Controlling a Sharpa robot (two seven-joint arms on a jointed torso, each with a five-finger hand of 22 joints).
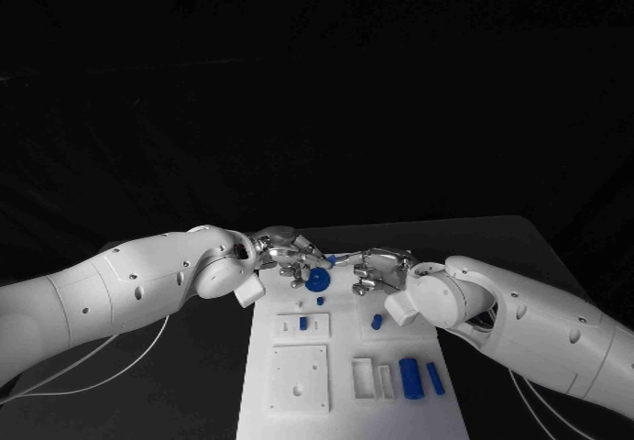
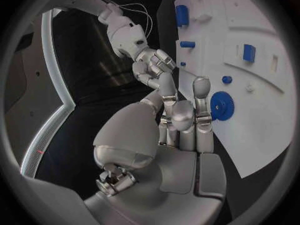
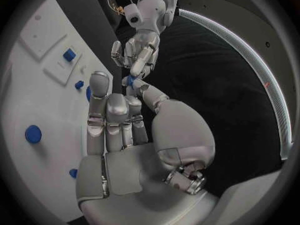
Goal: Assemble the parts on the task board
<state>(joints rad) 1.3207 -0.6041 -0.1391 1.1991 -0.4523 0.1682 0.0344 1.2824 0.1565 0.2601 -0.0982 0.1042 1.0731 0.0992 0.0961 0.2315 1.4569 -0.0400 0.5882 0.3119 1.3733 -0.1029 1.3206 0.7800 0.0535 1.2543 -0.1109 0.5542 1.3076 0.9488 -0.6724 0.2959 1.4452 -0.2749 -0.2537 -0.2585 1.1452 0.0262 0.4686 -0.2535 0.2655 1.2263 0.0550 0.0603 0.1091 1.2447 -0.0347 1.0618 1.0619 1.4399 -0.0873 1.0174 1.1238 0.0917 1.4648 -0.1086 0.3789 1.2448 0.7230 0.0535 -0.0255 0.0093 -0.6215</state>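
The white task board (image 1: 346,403) lies in the middle of the table. My left hand (image 1: 283,252) reaches over its far end and holds a small blue piece (image 1: 319,279) at its fingertips; the blue gear lies flat on the board below. In the left wrist view the gear (image 2: 222,105) shows beside one finger (image 2: 202,97). My right hand (image 1: 378,271) hovers right beside my left hand with the same small piece in its fingers. In the right wrist view its fingers (image 3: 112,115) hide most of the gear (image 3: 129,80).
Small blue parts sit on the board: a square one (image 1: 302,323), a peg (image 1: 319,300), another (image 1: 377,321), and two long pieces (image 1: 411,378) at the near right. A white plate with holes (image 1: 299,376) lies at the near left. Black table surrounds the board.
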